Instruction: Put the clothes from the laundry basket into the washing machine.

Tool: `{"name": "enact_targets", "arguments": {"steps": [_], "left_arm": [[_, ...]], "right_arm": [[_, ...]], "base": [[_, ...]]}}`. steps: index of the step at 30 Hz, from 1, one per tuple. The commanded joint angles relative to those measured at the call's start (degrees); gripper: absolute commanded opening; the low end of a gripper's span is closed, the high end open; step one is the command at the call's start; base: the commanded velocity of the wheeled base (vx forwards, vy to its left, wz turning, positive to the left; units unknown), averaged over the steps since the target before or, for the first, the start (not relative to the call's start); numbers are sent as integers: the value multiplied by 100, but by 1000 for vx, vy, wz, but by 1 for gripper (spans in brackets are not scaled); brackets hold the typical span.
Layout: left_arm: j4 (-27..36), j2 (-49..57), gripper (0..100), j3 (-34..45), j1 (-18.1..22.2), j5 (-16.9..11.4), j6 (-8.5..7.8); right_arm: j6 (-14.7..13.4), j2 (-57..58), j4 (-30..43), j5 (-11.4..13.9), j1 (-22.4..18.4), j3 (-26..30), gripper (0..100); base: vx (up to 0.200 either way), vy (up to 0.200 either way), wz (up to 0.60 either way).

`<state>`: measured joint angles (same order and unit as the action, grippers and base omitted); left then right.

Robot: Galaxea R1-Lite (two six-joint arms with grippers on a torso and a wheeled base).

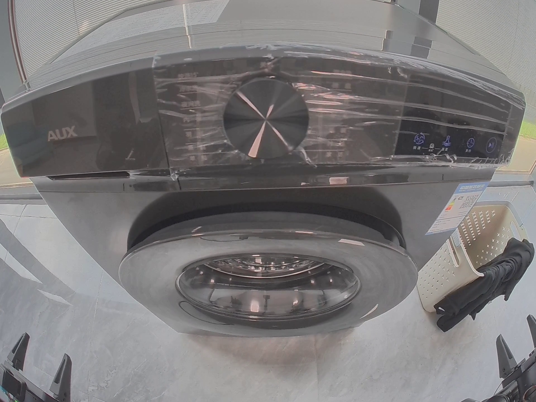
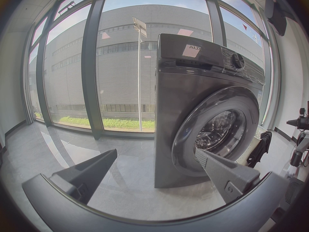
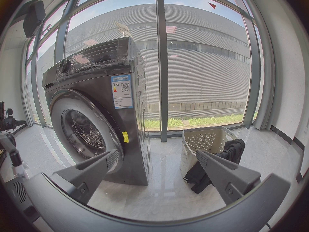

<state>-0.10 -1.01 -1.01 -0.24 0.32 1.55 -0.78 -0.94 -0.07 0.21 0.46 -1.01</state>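
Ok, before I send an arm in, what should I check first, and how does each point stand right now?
1. Washing machine door open for loading: not ok, it is shut.
2. Left gripper free: ok, open and holding nothing.
3. Right gripper free: ok, open and holding nothing.
4. Black clothes graspable: ok, draped over the rim of the laundry basket and hanging down its outer side.
5. Basket upright, to the machine's right: ok.
6. More clothes at the basket's bottom: cannot tell.
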Motion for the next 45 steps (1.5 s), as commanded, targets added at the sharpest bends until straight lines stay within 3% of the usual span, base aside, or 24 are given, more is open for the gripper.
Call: {"name": "enact_targets", "arguments": {"steps": [1,4,6,7,9,12,15,18,20,23,31,39,45], "left_arm": [[1,101,100,84,-2,3,3],[-8,101,100,84,-2,3,3],[1,101,100,84,-2,3,-5],[1,101,100,84,-2,3,-5],[1,101,100,84,-2,3,-5],[1,101,100,84,-2,3,-5],[1,101,100,84,-2,3,-5],[1,101,100,84,-2,3,-5],[1,101,100,84,-2,3,-14],[1,101,100,84,-2,3,-5],[1,101,100,84,-2,3,-14],[1,101,100,84,-2,-5,-23],[1,101,100,84,-2,-5,-23]], "right_arm": [[-1,94,-19,-21,-11,101,100],[16,94,-230,50,-2,-83,100],[-89,76,-292,102,33,-1041,100],[-89,68,-274,111,33,-1085,100],[-80,-214,253,507,86,-1534,100],[-54,-521,623,1095,129,-1542,100],[166,-1057,552,1667,129,-1454,100],[746,-1638,333,2238,112,-1446,100],[913,-2095,183,2475,129,-1454,100],[939,-2657,-142,2774,235,-1454,100],[887,-4107,-1047,2845,666,-1490,100],[816,-5320,-1733,2853,753,-1595,100],[799,-6173,-2216,2801,1272,-1648,100]], "base": [[0,0,0],[0,0,0],[0,0,0],[0,0,0],[0,0,0],[0,0,0],[0,0,0],[0,0,0],[0,0,0],[0,0,0],[0,0,0],[0,0,0],[0,0,0]]}}
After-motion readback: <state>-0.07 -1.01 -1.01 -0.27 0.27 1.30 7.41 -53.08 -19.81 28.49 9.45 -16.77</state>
